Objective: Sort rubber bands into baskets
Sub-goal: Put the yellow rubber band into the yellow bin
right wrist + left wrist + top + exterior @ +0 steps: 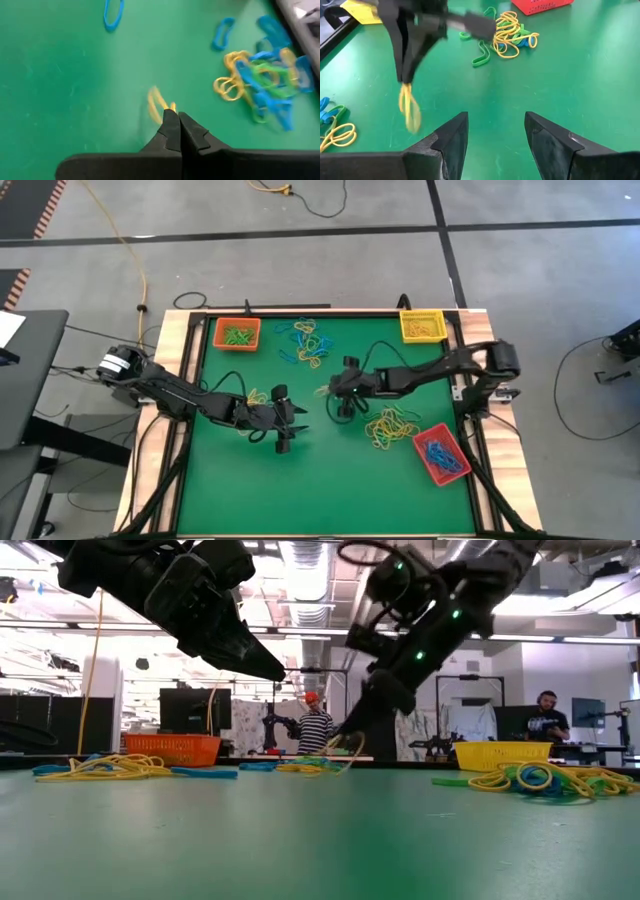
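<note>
Right jaws (175,125) pinch yellow band (157,107) | left jaws (495,132) apart | green table (330,470)

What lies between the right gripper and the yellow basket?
Green mat with the right arm's black cable arching over it separates the right gripper, shut on a yellow rubber band, from the yellow basket, per the high view.

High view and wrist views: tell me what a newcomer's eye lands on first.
The right gripper at mid-table, shut on a thin yellow rubber band dangling from its tips. Next, the loose heaps of yellow, blue and green elastic bands on the green table mat, one by the far edge and one near the red plastic basket. The left gripper hangs open just left of centre, holding nothing.
</note>
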